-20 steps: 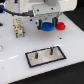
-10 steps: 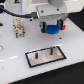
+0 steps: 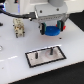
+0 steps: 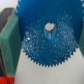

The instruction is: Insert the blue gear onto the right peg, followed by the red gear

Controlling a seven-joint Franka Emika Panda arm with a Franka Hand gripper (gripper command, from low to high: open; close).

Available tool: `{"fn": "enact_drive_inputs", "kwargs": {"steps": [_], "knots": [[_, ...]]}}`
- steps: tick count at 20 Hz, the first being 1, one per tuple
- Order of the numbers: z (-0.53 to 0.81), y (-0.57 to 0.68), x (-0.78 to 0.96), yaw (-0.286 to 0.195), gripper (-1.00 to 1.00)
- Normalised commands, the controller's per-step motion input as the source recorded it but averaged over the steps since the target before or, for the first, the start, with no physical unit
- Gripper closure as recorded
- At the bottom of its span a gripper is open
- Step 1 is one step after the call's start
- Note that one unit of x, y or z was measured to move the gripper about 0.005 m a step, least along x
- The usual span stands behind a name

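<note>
My gripper (image 3: 52,30) is shut on the blue gear (image 3: 51,31), a wide toothed disc held in the air between the green fingers (image 4: 9,47). In the wrist view the blue gear (image 4: 47,47) fills most of the picture, with its centre hole showing white. The grey, black-bordered plate (image 3: 56,56) lies on the white table below the gear and nearer the camera. The right peg (image 3: 50,50) stands on it as a thin dark pin, apart from the gear. A red patch at the wrist picture's corner looks like the red gear (image 4: 4,80). The exterior view shows a bit of it behind the gripper's right side.
The plate's left pin (image 3: 38,53) stands at its other end. A beige block-like fixture (image 3: 19,27) sits on the table at the exterior view's left. The arm's white body (image 3: 50,9) fills the top of that view.
The gripper holding the blue gear has sunk very slightly. The plate and the beige fixture have not moved.
</note>
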Motion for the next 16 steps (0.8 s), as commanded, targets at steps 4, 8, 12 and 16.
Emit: {"fn": "enact_drive_inputs", "kwargs": {"steps": [4,8,12,16], "knots": [[0.28,-0.02,0.86,0.000,1.00],[0.15,0.00,0.81,0.000,1.00],[0.06,-0.04,0.54,0.000,1.00],[0.01,-0.09,0.42,0.000,1.00]]}}
